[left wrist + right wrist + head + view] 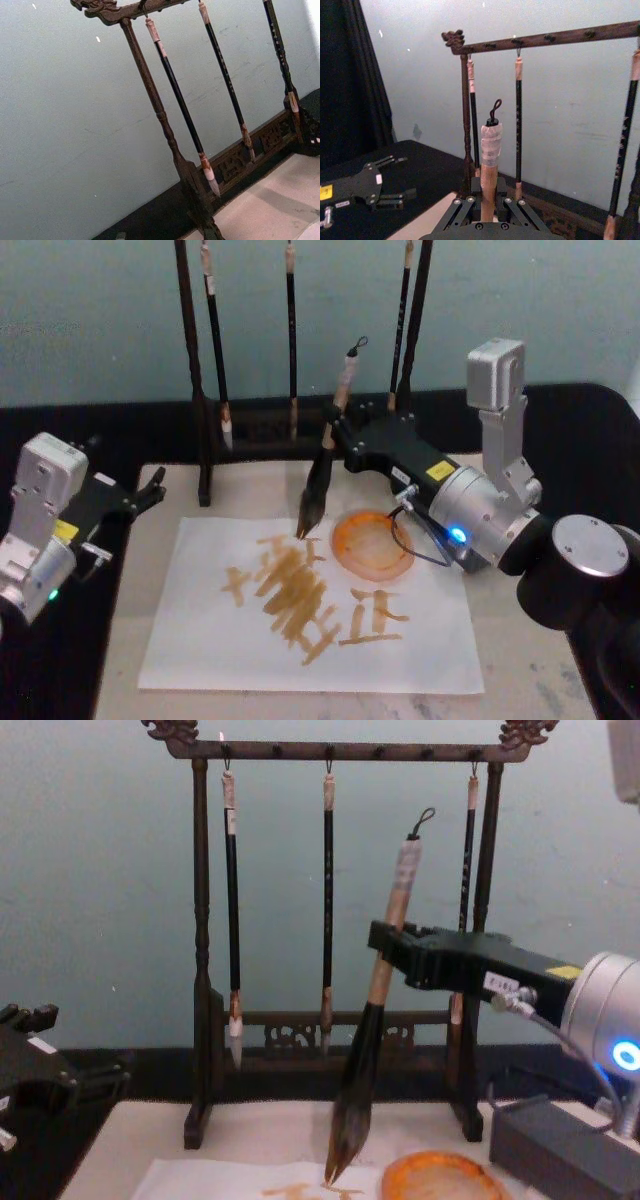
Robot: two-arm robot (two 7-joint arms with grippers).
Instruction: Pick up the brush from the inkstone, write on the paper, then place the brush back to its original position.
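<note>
- The brush (322, 475) has a thick, dark grey-brown tuft that tapers to a point, a black lower shaft and a pale tan upper handle wrapped in pale tape, with a dark cord loop at the top.
- It leans slightly, and its tip is at the far part of the paper (200, 640), just left of the round orange dish (370, 540). Whether the tip touches the sheet cannot be told.
- The paper is a thin white sheet with blurry orange-yellow strokes across its middle. It lies on a beige mat (120, 680).
- The shallow dish rests on the paper's far right part, and its inside looks glossy orange.
- The inkstone (560, 1150), a dark grey flat-topped block, sits right of the dish, below the right arm.
- Behind them, a dark carved wooden rack (200, 920) holds three thin black-shafted brushes (327, 900), which hang from its top bar.
- The right gripper (333, 430) reaches in from the right, roughly level, with its jaws clamped on the tan handle.
- The left gripper (155, 490) rests at the table's left edge, off the paper, with its jaws apart and holding nothing.
</note>
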